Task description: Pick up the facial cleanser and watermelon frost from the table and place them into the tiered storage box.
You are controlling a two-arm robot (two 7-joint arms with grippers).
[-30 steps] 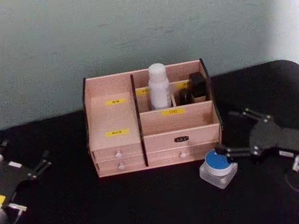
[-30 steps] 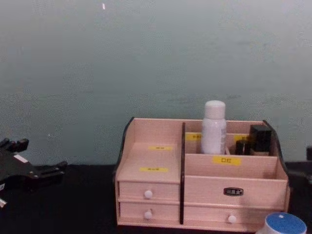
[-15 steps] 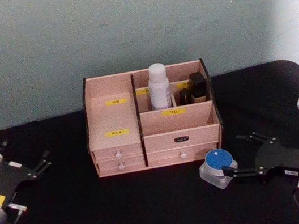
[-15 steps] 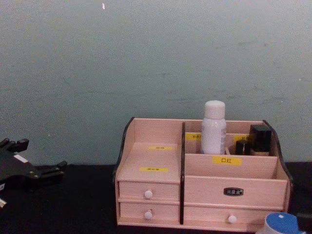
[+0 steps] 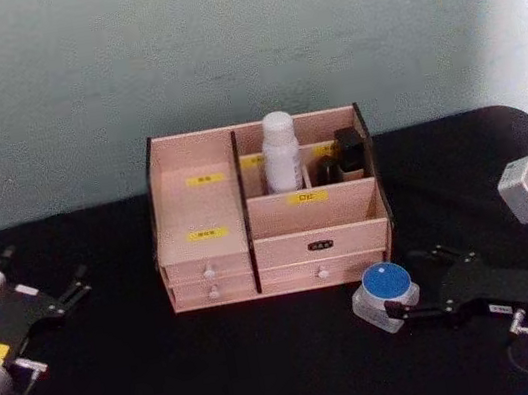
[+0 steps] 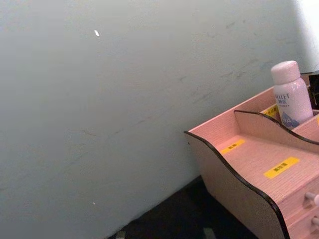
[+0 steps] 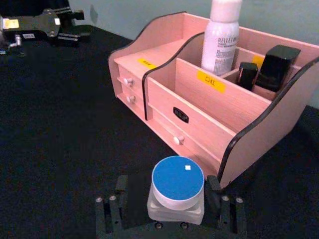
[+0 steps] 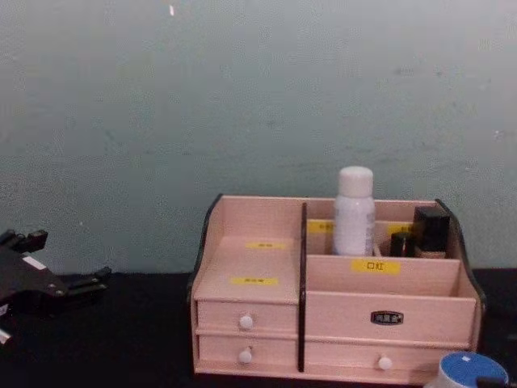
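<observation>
One wide-spread right pincer [image 7: 168, 185] straddles the squat, glassy, blue-lidded watermelon frost [image 7: 178, 179].

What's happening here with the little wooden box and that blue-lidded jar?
A two-armed robot is tidying toiletries into the tiered storage box. The facial cleanser already stands upright in a rear compartment. The right gripper is open around the watermelon frost, which sits on the black table by the box's front right corner, not yet lifted. The left gripper rests open at the table's left side, away from everything.
</observation>
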